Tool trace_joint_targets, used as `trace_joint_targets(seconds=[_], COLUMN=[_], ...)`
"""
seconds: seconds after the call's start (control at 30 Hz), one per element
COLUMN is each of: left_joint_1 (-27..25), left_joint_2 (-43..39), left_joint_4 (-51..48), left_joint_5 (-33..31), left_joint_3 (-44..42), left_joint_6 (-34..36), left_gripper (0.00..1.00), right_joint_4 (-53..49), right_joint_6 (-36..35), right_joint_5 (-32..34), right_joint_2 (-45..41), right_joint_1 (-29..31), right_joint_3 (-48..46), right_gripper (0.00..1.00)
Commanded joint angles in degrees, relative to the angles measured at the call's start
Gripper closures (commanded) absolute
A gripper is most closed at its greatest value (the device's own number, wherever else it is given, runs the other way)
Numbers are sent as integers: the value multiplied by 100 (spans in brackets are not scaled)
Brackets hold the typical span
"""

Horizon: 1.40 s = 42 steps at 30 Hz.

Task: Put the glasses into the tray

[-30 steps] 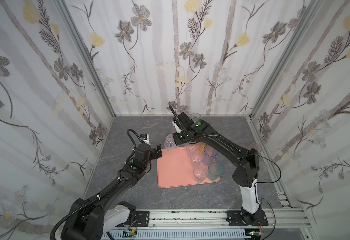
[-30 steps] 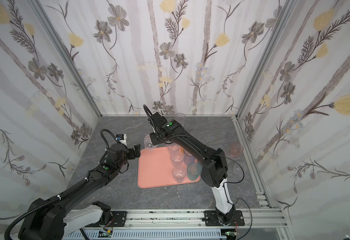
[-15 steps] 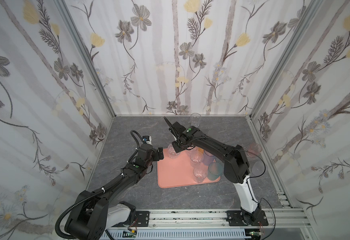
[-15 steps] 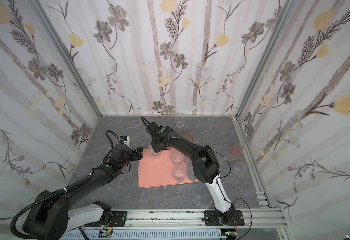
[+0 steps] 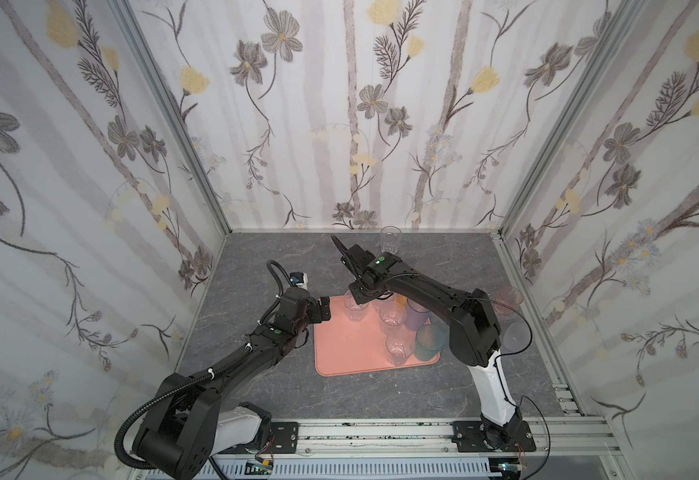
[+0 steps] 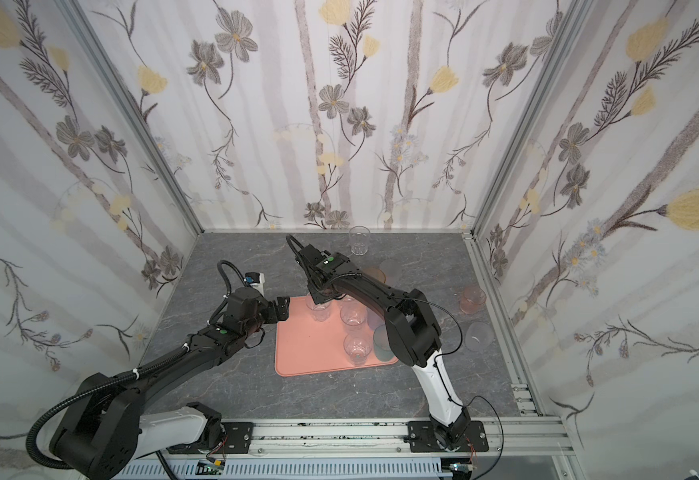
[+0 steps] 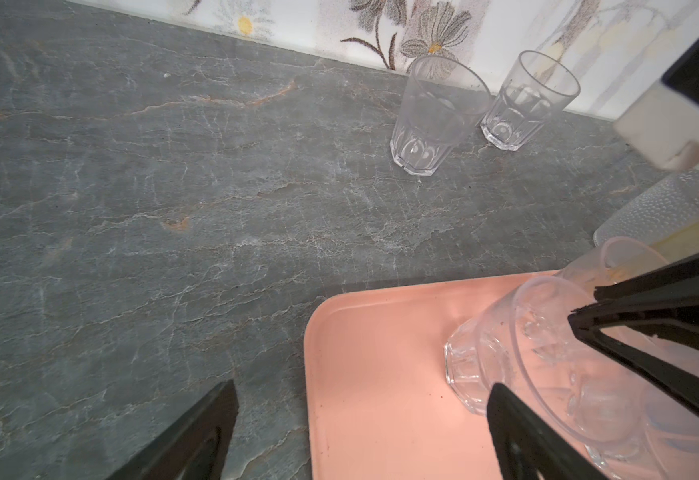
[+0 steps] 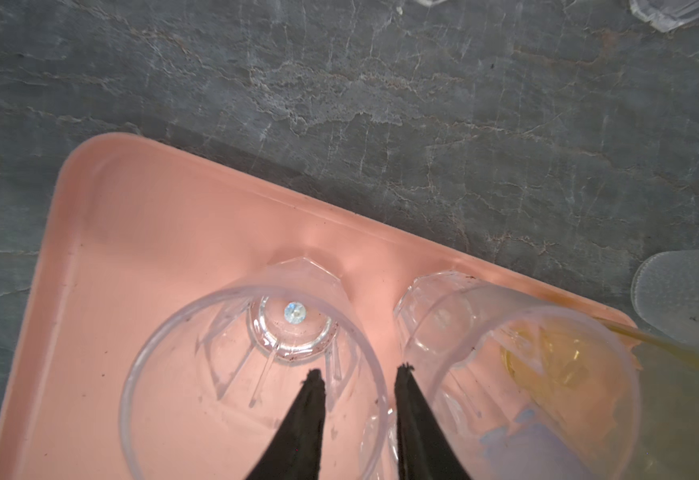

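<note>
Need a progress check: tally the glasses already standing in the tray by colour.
Clear glasses: 4
Amber glass, partly hidden: 1
Blue-purple glass: 1
Teal glass: 1
Total in the tray: 7

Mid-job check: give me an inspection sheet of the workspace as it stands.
Surface: grey marbled table, no spills seen.
Job's things: pink tray holds at least five glasses; clear glass, pink glass and frosted glass stand outside it.
Clutter: nothing seen.
Grippers: left gripper open, empty, beside tray corner; right gripper partly open astride clear tumbler's rim.
Cables: black hose along left arm, clear of glasses.
Surroundings: floral walls on three sides; metal rail in front.
</note>
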Motion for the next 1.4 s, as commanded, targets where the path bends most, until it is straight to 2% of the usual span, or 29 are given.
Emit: trace_joint_targets(seconds=[0.0, 0.23, 0.57, 1.03, 1.27, 1.37], left_joint_1=[-61, -528, -935, -894, -871, -867], left_joint_2=[34, 115, 934, 1689, 1847, 1674], left_joint_4=[162, 199, 527, 654, 646, 616], left_joint_5=[146, 185, -1, -257, -248, -231], left_joint_3=[81, -107, 76, 670, 873, 808], left_joint_6=[39, -237, -538, -126, -34, -15], left_gripper=[4, 5, 5, 4, 4, 4], right_joint_4=[83, 249, 659, 970, 1004, 1017], right_joint_6=[35, 292, 536, 676, 682, 694], right_joint_5=[7, -11, -24, -269, -356, -388], right_joint_2=[-317, -952, -1494, -1706, -1707, -1732], right_joint_1=[1, -171, -481, -577, -649, -699], right_joint_3=[39, -41, -506, -949, -936, -914], right_gripper=[67, 65, 65, 65, 65, 65])
